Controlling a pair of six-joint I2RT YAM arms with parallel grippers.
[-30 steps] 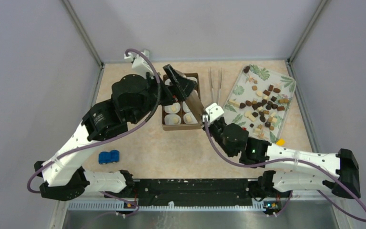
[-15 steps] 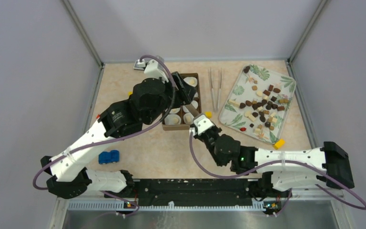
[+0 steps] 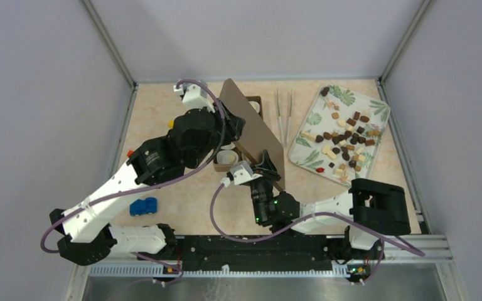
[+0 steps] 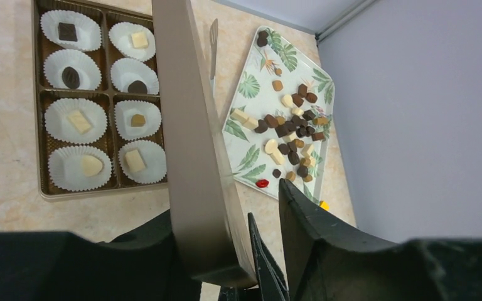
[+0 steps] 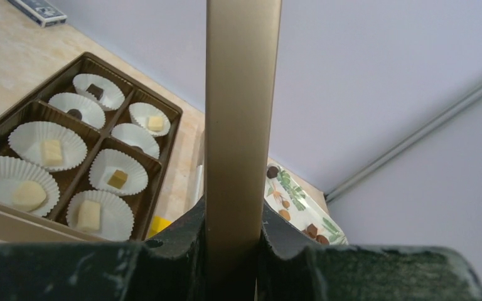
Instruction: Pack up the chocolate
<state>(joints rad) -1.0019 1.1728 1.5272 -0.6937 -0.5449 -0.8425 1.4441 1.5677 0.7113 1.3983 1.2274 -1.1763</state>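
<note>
Holding lid (image 3: 254,135) on edge, tilted over right side of box (image 4: 103,190), pinched tight at its near end by right gripper (image 5: 233,229), with left gripper (image 4: 226,207) jaws looking spread and only 1 finger against lid's face, probably just steadying it for lowering as a cover. Counting 8 paper cups (image 4: 75,167) in box, each with 1 chocolate piece (image 4: 80,121), so packing judged done bar closing. Leaving remaining chocolate (image 3: 345,138) loose on leaf-print tray (image 3: 376,110) at far right, well apart from box.
</note>
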